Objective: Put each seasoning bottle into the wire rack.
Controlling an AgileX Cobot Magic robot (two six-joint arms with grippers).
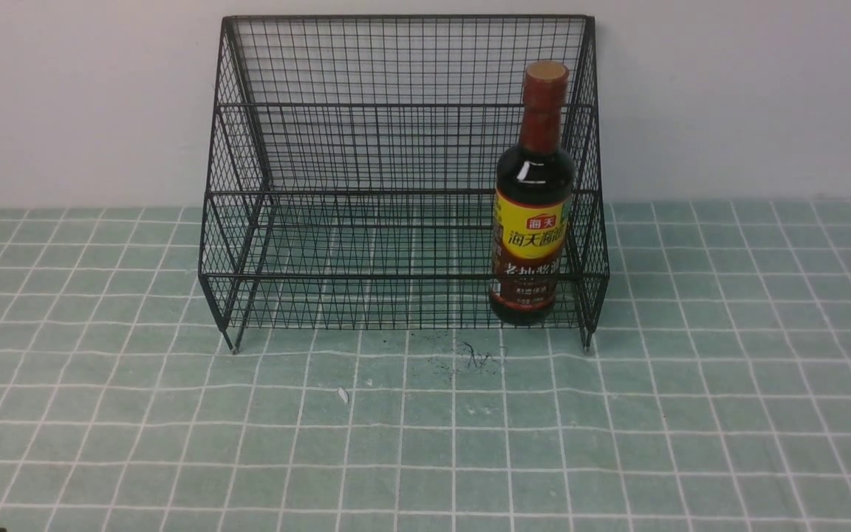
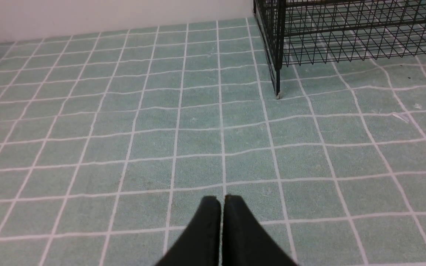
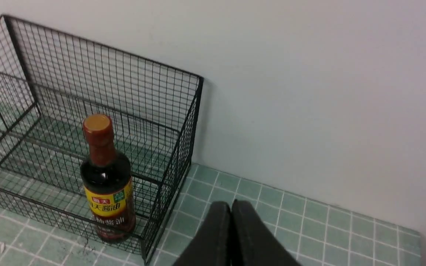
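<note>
The seasoning bottle [image 1: 532, 222] stands upright inside the wire rack [image 1: 396, 277], on the lowest tier at its right end, close to the side mesh. To my eye the placing step is done (no other bottle shows anywhere), so the next move calls only for keeping the arms clear. The right hand [image 3: 231, 207] hovers outside the rack's right side, fingers pressed together, holding nothing. The left hand [image 2: 222, 201] is likewise closed and empty, low over the desk [image 1: 425, 451], apart from the rack.

The seasoning bottle [image 1: 533, 199] reads 海天, then probably 海天酱油.
</note>
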